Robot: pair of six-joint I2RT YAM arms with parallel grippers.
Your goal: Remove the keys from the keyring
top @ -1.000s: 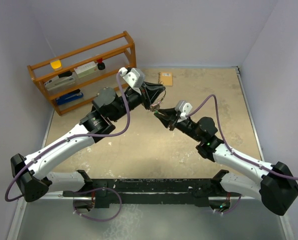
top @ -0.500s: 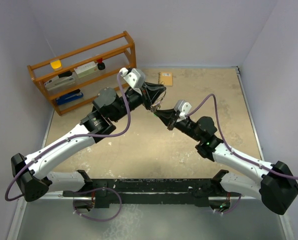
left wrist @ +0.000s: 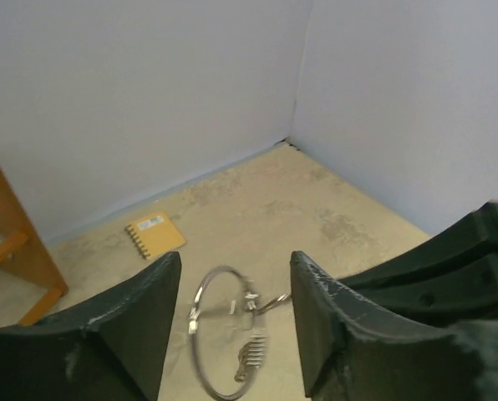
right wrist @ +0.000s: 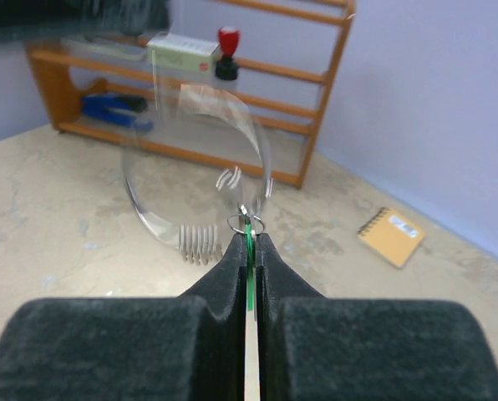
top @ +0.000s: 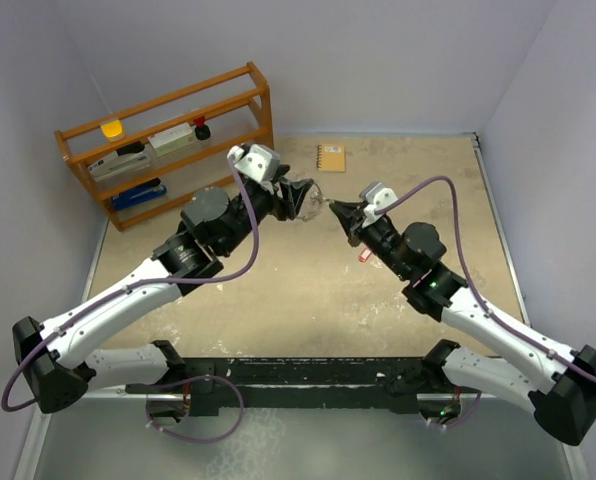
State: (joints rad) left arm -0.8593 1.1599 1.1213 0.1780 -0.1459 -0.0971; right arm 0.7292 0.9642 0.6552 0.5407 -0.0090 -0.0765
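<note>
**The keyring (left wrist: 200, 338) is hanging in mid-air from one pinched key, with nothing else holding it.**

The main risk, as I judge it, is the whole bunch dropping to the table (top: 278, 300). The ring is looking smeared in the right wrist view, so it is probably swinging. A swing could be working the thin green key (right wrist: 249, 242) out of its narrow pinch, or carrying the ring away from the left fingers as they are opening. The silver keys (left wrist: 251, 359) could also be snagging. Both arms are reaching up and inward over mid-table, wrists facing each other and nearly meeting. The right gripper (top: 340, 212) is clamping tight on the green key. The left gripper (left wrist: 235, 276) is opening its jaws, the ring between them and apparently touching neither.
</note>
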